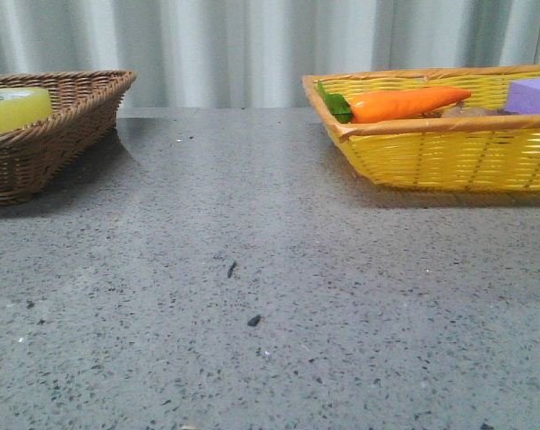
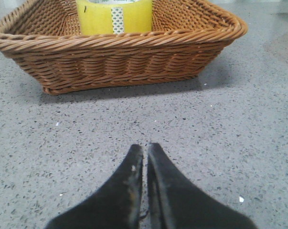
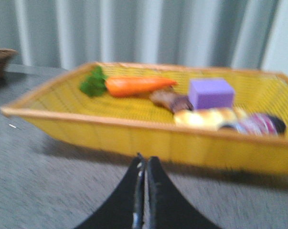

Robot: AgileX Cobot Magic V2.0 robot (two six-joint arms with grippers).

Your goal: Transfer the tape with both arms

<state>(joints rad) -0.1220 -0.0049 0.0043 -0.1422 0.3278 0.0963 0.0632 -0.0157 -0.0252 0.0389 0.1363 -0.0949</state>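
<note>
The yellow tape roll (image 1: 14, 107) sits in the brown wicker basket (image 1: 72, 116) at the far left of the table. In the left wrist view the tape (image 2: 114, 16) shows its white patterned strip, inside the brown basket (image 2: 120, 47). My left gripper (image 2: 145, 149) is shut and empty, low over the grey table, well short of the basket. My right gripper (image 3: 144, 161) is shut and empty, just in front of the yellow basket (image 3: 134, 131). Neither gripper shows in the front view.
The yellow basket (image 1: 449, 148) at the far right holds an orange carrot (image 1: 408, 101) and a purple block (image 1: 534, 92). The right wrist view also shows the carrot (image 3: 136, 86), the purple block (image 3: 210, 93) and other small items. A grey curtain hangs behind.
</note>
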